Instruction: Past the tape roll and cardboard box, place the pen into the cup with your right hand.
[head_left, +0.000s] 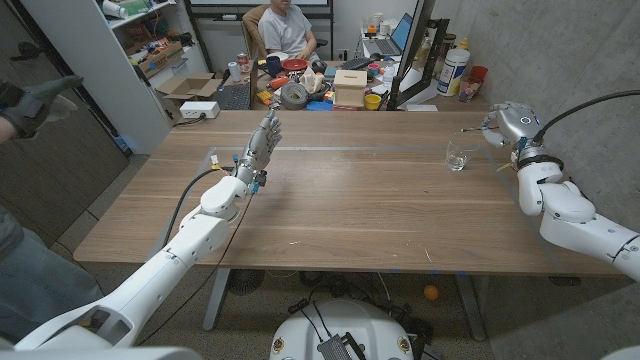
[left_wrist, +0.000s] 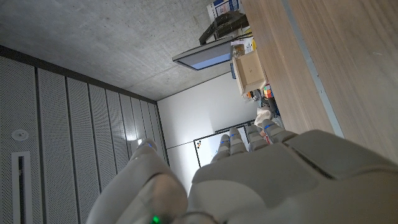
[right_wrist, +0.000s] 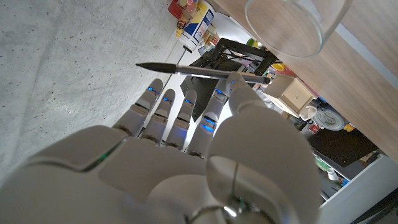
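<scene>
One pen (right_wrist: 205, 73) sits pinched crosswise in the right hand (right_wrist: 180, 162) just beside the cup (head_left: 459, 156), apparently ready for dropping in, while the left hand (head_left: 262, 147) waits empty, fingers extended.

Cup (right_wrist: 286, 25) cut off by the right wrist picture's edge; pen (head_left: 478, 129) too small in the head view.

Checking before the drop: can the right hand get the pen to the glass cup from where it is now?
Probably yes. The right hand holds the pen close beside the cup, and the table between them looks bare, so nothing seems to be in the way.
</scene>
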